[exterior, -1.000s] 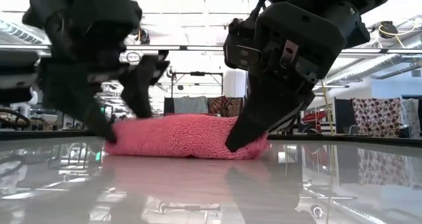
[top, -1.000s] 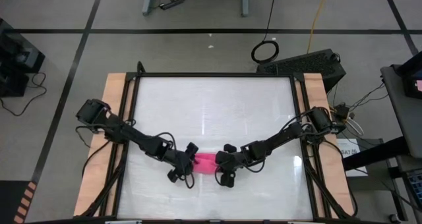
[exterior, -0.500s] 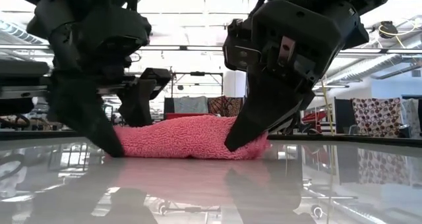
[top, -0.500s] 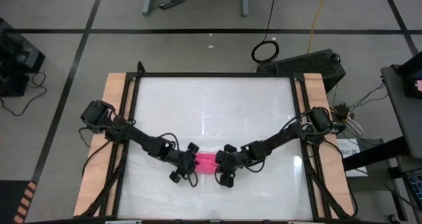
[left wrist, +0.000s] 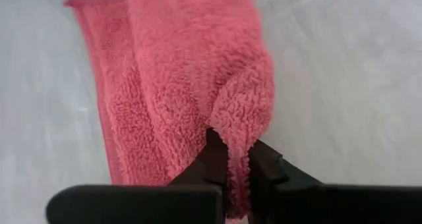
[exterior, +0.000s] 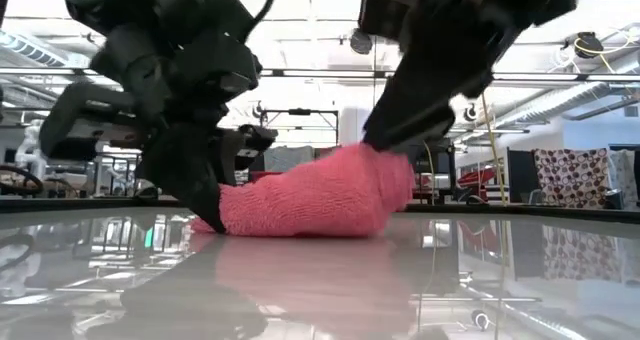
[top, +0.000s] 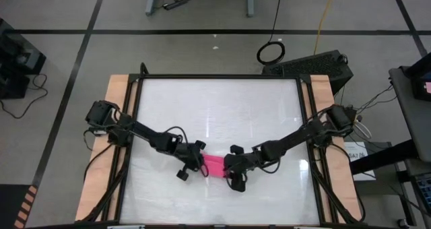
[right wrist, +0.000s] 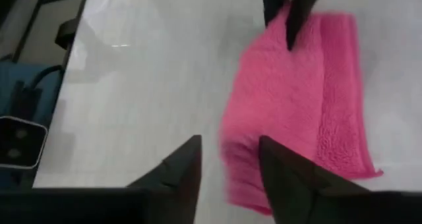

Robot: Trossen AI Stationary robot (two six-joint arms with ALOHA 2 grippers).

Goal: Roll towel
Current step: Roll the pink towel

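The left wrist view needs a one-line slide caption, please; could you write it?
Left gripper shut on a fold of the pink towel lying on the white table.

fuzzy, looped cloth towel [exterior: 310, 197] — glossy, mirror-smooth table [exterior: 320, 280] — wooden side rails [top: 113, 121].

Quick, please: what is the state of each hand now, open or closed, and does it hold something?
Left hand: closed, pinching an edge of the pink towel.
Right hand: open, fingers apart, holding nothing, at the towel's other end.

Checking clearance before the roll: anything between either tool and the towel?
Nothing visible. The left tool is shut on a fold of the towel; the right tool stands open at its other end, raised just above it.
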